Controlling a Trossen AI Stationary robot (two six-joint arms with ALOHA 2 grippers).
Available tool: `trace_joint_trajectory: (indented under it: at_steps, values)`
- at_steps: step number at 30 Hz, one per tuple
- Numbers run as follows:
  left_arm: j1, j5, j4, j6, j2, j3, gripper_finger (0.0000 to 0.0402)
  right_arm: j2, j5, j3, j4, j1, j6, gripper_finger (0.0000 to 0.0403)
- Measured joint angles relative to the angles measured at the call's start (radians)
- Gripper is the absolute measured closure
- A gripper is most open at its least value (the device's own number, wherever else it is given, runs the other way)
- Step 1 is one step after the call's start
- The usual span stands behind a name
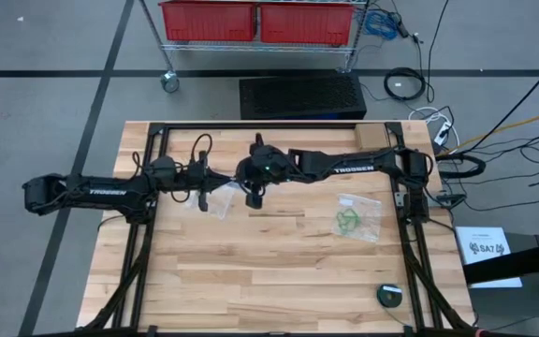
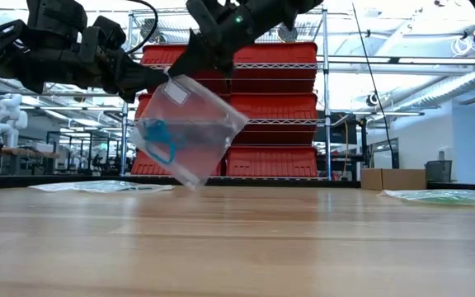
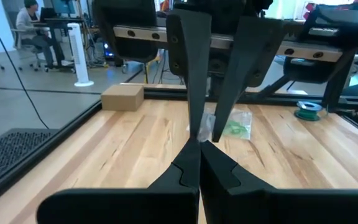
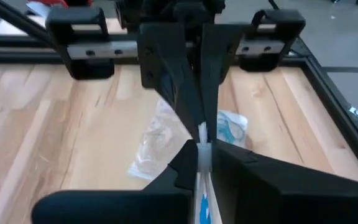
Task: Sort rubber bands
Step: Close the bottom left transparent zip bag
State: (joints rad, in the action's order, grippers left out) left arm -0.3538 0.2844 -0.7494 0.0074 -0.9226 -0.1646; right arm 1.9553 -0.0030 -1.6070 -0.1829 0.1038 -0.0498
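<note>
**Both grippers pinching one clear bag w/ blue bands, held above the table**

Blue rubber bands (image 2: 160, 137) are sitting inside a clear plastic bag (image 2: 190, 129) that is hanging in the air, off the wooden table (image 1: 279, 271), tilted w/ its lower corner pointing down. The bands are showing as a small teal-blue loop cluster in the bag's lower left part in the low view; they are lying below both grippers, not touched by either directly.

The left gripper (image 2: 143, 78) is clamping the bag's upper edge from one side, fingers together on the plastic. The right gripper (image 2: 195, 59) is pinching the same top edge just beside it, fingers closed on the film; in the right wrist view the white bag edge (image 4: 202, 144) is sitting between the closed fingertips, w/ blue showing below.

In the high view the two grippers are meeting near the table's back-centre, left arm reaching in from the left, right arm from the right.

Green rubber bands (image 1: 347, 223) are lying in a second clear bag (image 1: 360, 215) flat on the table, well apart to the right. A third bag (image 4: 156, 146) is lying flat beneath the held one. A tape roll (image 1: 390, 295) is resting near the front right corner.
</note>
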Motion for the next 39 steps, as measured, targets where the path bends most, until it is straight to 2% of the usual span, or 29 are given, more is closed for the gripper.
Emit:
trace_joint_trajectory:
  at_steps: [12, 18, 22, 32, 36, 39]
  values:
    - [-0.001, -0.002, -0.012, -0.001, 0.006, 0.0, 0.0401, -0.001, 0.065, 0.002, -0.155, 0.0, -0.014, 0.0391]
    - [0.0, -0.002, -0.007, -0.052, 0.012, 0.0, 0.0398, -0.003, 0.064, 0.002, -0.164, -0.001, -0.014, 0.0391]
    - [0.004, -0.002, 0.001, -0.08, -0.02, 0.0, 0.0373, -0.005, 0.06, 0.002, -0.157, -0.002, -0.017, 0.0391]
    - [0.017, -0.001, 0.006, -0.159, -0.161, -0.076, 0.0263, -0.005, 0.056, 0.002, -0.138, -0.024, -0.039, 0.0392]
    - [0.028, 0.002, 0.022, -0.15, -0.209, -0.111, 0.0257, -0.005, 0.056, 0.002, -0.153, -0.027, -0.045, 0.0392]
    - [0.034, 0.002, 0.029, -0.128, -0.226, -0.121, 0.0274, -0.005, 0.056, 0.002, -0.164, -0.027, -0.045, 0.0392]
